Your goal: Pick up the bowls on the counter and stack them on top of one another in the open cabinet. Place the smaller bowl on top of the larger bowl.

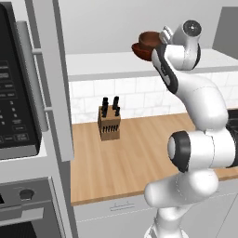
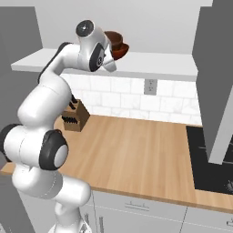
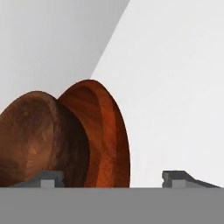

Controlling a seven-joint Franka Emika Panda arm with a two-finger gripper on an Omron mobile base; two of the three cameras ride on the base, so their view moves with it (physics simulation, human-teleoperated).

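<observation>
Nesting smaller bowl [image 3: 30, 140], larger bowl [image 3: 107, 131]

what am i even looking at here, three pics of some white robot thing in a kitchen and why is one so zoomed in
It is a rendered kitchen with a white robot arm. Two pictures come from cameras behind the arm, to its left and right. The third comes from a camera on its hand, so it sits very close. The arm reaches up to the open cabinet, where the smaller bowl sits in the larger bowl. The pincer is open and holds nothing. On the counter stands a knife block; a dark cooktop lies at the right.
</observation>
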